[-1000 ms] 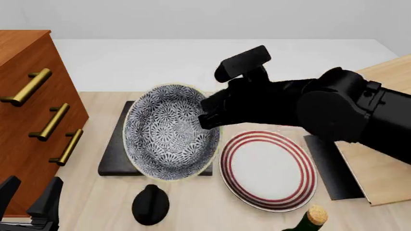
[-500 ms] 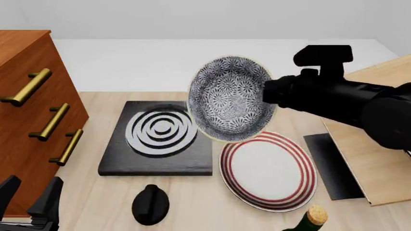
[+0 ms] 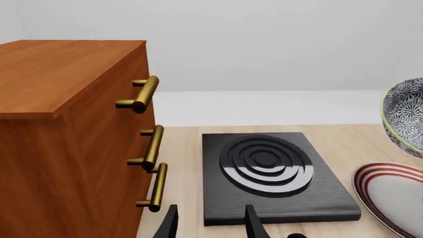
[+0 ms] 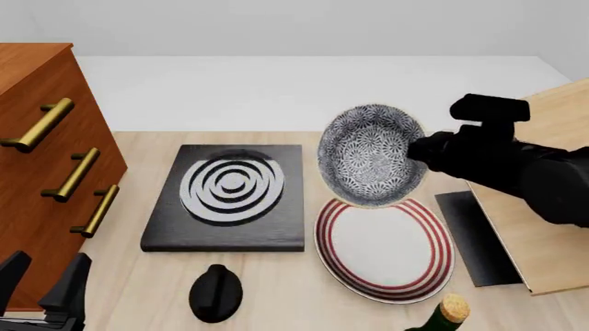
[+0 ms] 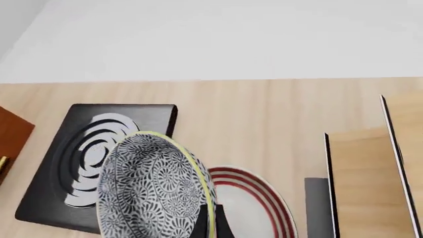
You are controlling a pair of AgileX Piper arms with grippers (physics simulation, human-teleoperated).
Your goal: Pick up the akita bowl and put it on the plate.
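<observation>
The akita bowl, dark speckled with a pale rim, hangs tilted on its side in the air over the far edge of the plate. My right gripper is shut on the bowl's right rim. In the right wrist view the akita bowl fills the lower left, pinched by the right gripper, with the red-ringed plate beneath it. My left gripper rests open and empty at the near left corner. The left wrist view catches the left gripper, the bowl and the plate.
A black square slab with grey rings lies left of the plate. A wooden drawer cabinet stands at the left edge. Near the front are a black knob and a green bottle. A wooden board lies at the right.
My right gripper has carried the bowl off the black slab, rightward and lower, to above the plate's far edge. The left arm has not moved.
</observation>
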